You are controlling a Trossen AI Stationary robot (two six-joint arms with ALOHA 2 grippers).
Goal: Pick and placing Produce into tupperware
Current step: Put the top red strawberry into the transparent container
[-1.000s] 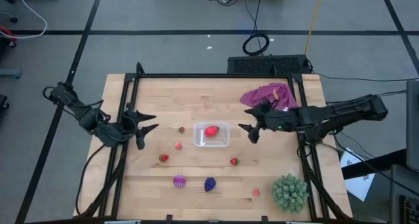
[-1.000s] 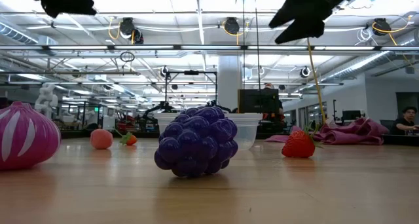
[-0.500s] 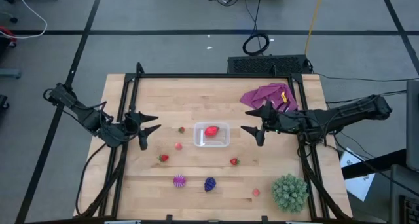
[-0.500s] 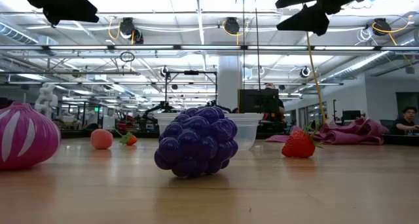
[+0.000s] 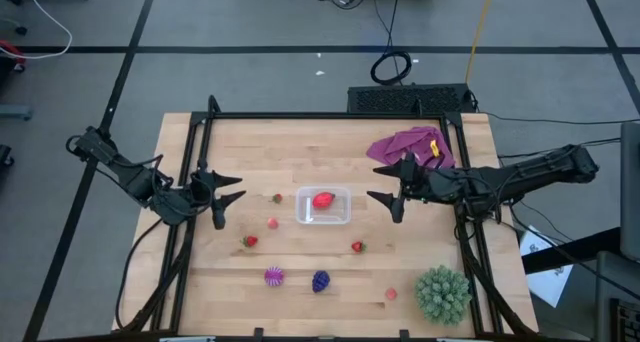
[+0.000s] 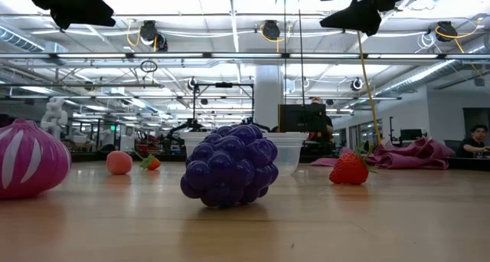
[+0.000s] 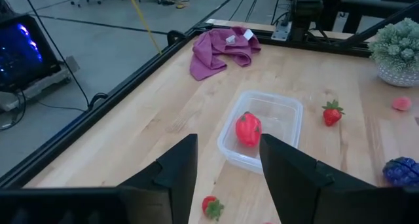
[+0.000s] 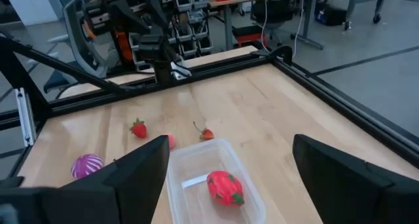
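The clear tupperware (image 5: 340,214) stands mid-table with one red fruit (image 5: 323,200) lying in it. Other produce lies loose on the wood: a small red piece (image 5: 277,197), a pink bit (image 5: 272,222), two strawberries (image 5: 249,241) (image 5: 357,247), a striped magenta one (image 5: 274,276), a purple cluster (image 5: 320,280) and a pink bit (image 5: 391,293). My left gripper (image 5: 237,187) hovers open to the box's left, my right gripper (image 5: 372,182) open to its right. Both are high above the table and hold nothing.
A purple-magenta cloth (image 5: 410,145) lies at the far right. A big green spiky ball (image 5: 442,293) sits at the near right corner. Black frame rails (image 5: 190,162) run along the table's left, far and right edges. Bare wood lies between the box and the far rail.
My right gripper has tipped upward from a downward slant to nearly level and its fingers have risen a little. It has stayed open beside the tupperware. The produce and the box have not moved.
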